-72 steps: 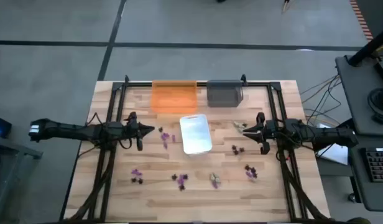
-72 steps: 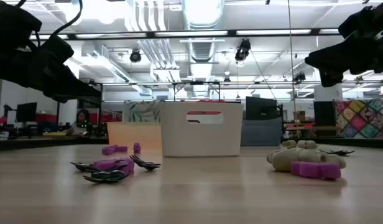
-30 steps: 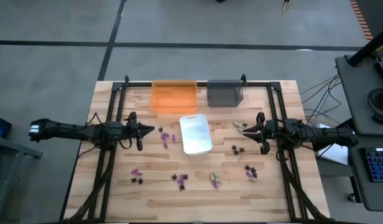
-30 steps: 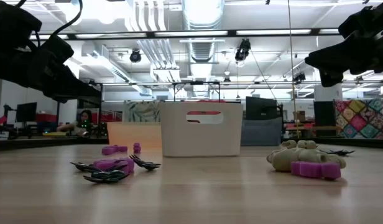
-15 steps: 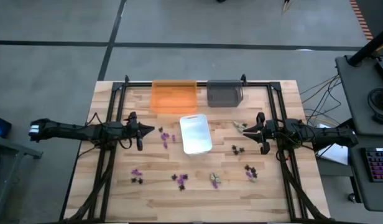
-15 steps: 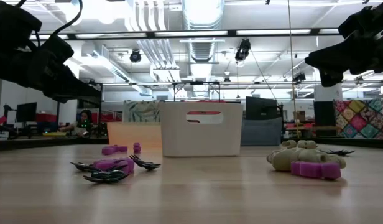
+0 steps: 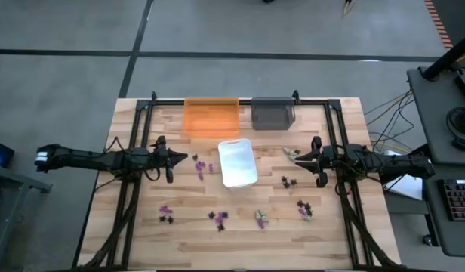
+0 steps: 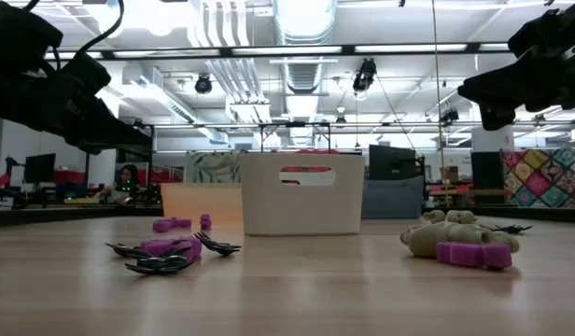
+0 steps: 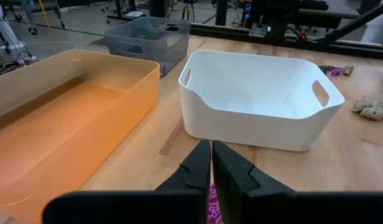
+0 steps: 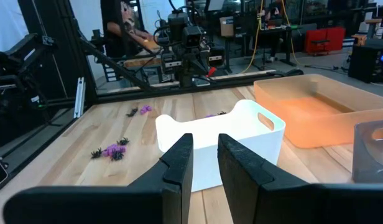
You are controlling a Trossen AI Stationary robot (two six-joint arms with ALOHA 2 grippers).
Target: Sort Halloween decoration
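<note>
Tiny purple, black and beige toy pieces lie scattered on the wooden table: three purple ones (image 7: 204,167) and a black one left of the white tray (image 7: 237,162), beige ones (image 7: 291,152) and black ones (image 7: 285,180) to its right, and several along the near side (image 7: 220,218). My left gripper (image 7: 183,158) hovers left of the white tray, shut (image 9: 211,155), with a purple piece (image 9: 211,208) beneath it. My right gripper (image 7: 297,157) hovers right of the tray, beside the beige pieces, with a narrow gap between its fingers (image 10: 205,158). Neither touches anything.
An orange tray (image 7: 211,117) and a grey tray (image 7: 272,113) stand at the far edge, the white tray before them at mid-table. Black frame rails (image 7: 127,189) run along both sides. A person (image 10: 120,25) is in the room beyond the table. Bare wood lies along the near edge.
</note>
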